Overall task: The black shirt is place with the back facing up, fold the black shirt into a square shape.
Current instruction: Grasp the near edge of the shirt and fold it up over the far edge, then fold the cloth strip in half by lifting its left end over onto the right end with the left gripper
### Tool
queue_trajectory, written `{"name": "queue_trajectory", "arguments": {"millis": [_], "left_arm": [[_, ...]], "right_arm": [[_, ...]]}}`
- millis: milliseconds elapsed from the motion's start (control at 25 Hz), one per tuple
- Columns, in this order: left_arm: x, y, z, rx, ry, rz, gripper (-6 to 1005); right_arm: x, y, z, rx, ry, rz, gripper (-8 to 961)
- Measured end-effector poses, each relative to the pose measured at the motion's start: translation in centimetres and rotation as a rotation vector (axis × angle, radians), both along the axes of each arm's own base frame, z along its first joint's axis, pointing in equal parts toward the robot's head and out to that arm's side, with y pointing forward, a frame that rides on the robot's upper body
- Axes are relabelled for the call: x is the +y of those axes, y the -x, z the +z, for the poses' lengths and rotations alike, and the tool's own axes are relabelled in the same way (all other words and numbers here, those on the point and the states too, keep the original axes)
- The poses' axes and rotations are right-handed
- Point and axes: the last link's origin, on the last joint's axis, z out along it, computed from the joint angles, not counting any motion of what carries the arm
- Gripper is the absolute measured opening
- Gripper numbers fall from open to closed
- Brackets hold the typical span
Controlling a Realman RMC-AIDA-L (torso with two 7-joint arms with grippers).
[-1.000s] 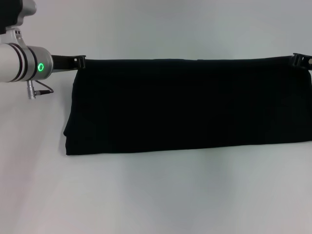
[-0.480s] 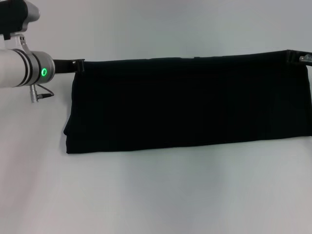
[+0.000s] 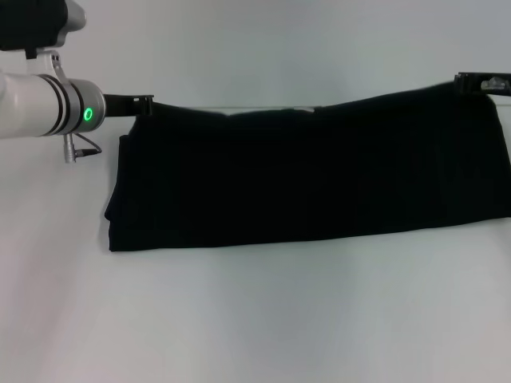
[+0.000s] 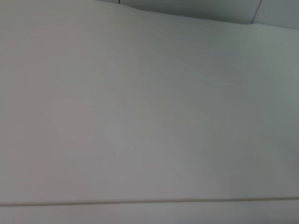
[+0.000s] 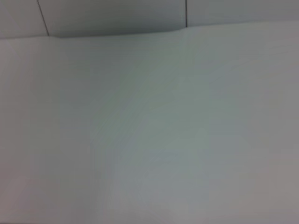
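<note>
The black shirt point(image 3: 307, 171) lies across the white worktop point(image 3: 255, 319) as a long, low band, its near edge resting flat while its far edge is raised off the surface at both ends. The left pincer point(image 3: 142, 104) is clamped on the shirt's far left corner, reaching in from a silver arm section with a green light; the right pincer point(image 3: 481, 82) grips the shirt's far right corner, which sits higher than the left one, so the top edge slopes and dips slightly in the middle. Holding the two far corners this way appears meant to keep the cloth taut between the arms, so that the raised layer can be carried over the part already lying down without bunching; that reading, and the sense that a lengthwise fold is under way with further folds left before a square results, is a judgement from the pose. The shirt looks plain, matte and deep black, much wider than either pincer, with doubled layers showing at its left end where a lower edge juts out beyond the upper one. A sliver of paler material shows along the shirt's top edge near the middle; what it is cannot be told. No lettering is visible. Both wrist views show only bare pale surface.
</note>
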Motion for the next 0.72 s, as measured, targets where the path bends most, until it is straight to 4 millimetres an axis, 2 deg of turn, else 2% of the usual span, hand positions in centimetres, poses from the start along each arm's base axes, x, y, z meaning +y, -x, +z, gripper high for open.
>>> {"name": "queue_trajectory", "arguments": {"millis": [120, 240, 320, 400, 440, 560, 720], "left_arm": [[0.2, -0.4, 0.5, -0.048, -0.011, 0.017, 85], [0.1, -0.7, 1.6, -0.121, -0.004, 0.052, 125], [-0.2, -0.6, 2.4, -0.17, 0.01, 0.077, 152], [-0.9, -0.3, 3.3, -0.23, 0.028, 0.099, 212], [-1.3, -0.1, 3.6, -0.262, 0.033, 0.106, 258], [-3.7, 1.4, 4.0, -0.418, 0.071, 0.12, 397], [-7.6, 3.8, 4.3, -0.7, 0.089, 0.091, 591]], "right_arm": [[0.6, 0.5, 1.4, 0.028, -0.006, -0.008, 105], [0.9, 1.3, 3.7, 0.068, -0.007, 0.009, 219], [0.7, 1.4, 4.3, 0.083, -0.007, 0.015, 295], [0.1, 1.3, 4.9, 0.129, 0.004, 0.023, 464], [-0.5, 1.0, 5.0, 0.154, 0.011, 0.028, 548], [-3.0, -0.1, 4.5, 0.253, 0.034, 0.097, 594], [-7.9, -2.2, 3.3, 0.445, 0.027, 0.249, 656]]}}
